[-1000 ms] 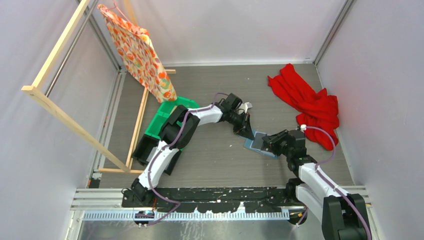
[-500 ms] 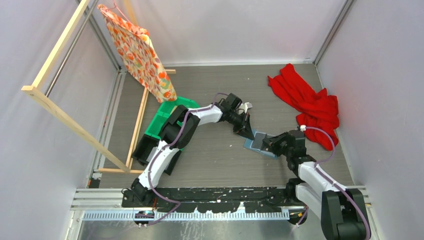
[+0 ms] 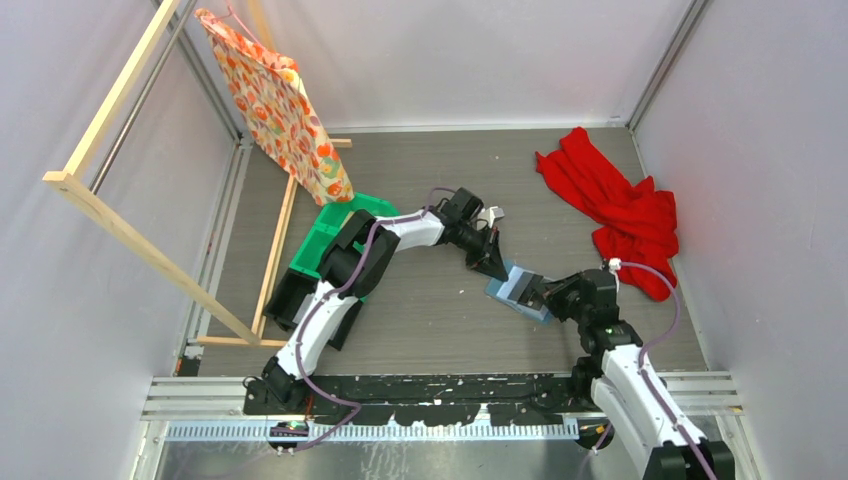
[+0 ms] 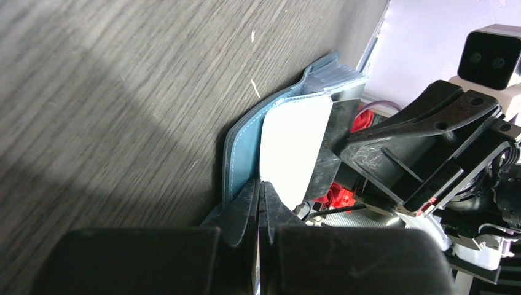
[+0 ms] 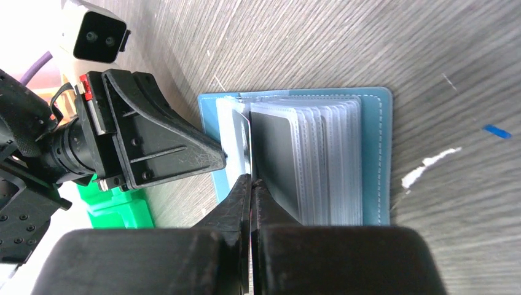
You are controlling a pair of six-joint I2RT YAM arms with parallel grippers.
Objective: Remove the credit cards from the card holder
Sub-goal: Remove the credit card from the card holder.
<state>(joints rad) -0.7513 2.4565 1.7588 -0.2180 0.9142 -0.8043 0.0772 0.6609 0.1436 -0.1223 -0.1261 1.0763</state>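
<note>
The blue-teal card holder (image 3: 500,290) lies open on the table, its clear sleeves fanned out (image 5: 332,160). A dark credit card (image 5: 274,157) fills the top sleeve, and a pale card (image 5: 232,132) lies next to it on the left panel. My right gripper (image 5: 250,181) is shut, its tips pinching the near edge of the thin pale card that stands between those two. My left gripper (image 4: 261,187) is shut too, its tips pressed on the holder's left panel (image 4: 242,147) beside the white card (image 4: 293,144). Seen from above, the left gripper (image 3: 497,270) and the right gripper (image 3: 537,291) meet over the holder.
A red cloth (image 3: 615,205) lies at the back right. A green bin (image 3: 330,240) sits left of the left arm. A wooden frame (image 3: 130,235) with a patterned bag (image 3: 280,105) stands along the left wall. A white scrap (image 5: 430,169) lies right of the holder.
My right gripper has closed at the near edge of the cards, and its arm has shifted and drawn back slightly from the holder. The left gripper has stayed put, shut.
</note>
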